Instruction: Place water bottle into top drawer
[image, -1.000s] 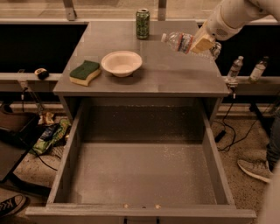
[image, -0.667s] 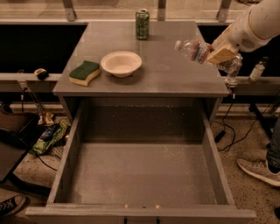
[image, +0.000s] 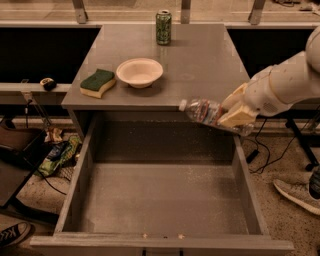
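Your gripper (image: 234, 111) hangs at the right side of the scene, just off the front edge of the grey table (image: 200, 60) and above the rear right corner of the open top drawer (image: 75, 185). Its tan fingers (image: 239, 117) are pinched onto the water bottle (image: 202, 111), one above and one below the body, gripping it toward the base end.

The bottle lies almost level in the air. Its long axis runs left to right across your view, with the white cap (image: 183, 105) pointing left and a touch higher, and the base pointing right toward the drawer's right wall, a touch lower. It touches neither the table nor the drawer. The white arm (image: 285, 82) comes in from the upper right.

The drawer is pulled fully out, and its speckled floor lies well below the bottle.

On the tabletop, a green drink can (image: 163, 27) stands upright at the back edge. A pale bowl (image: 139, 72) sits nearer the front, with a green-topped sponge (image: 97, 83) just to its left.
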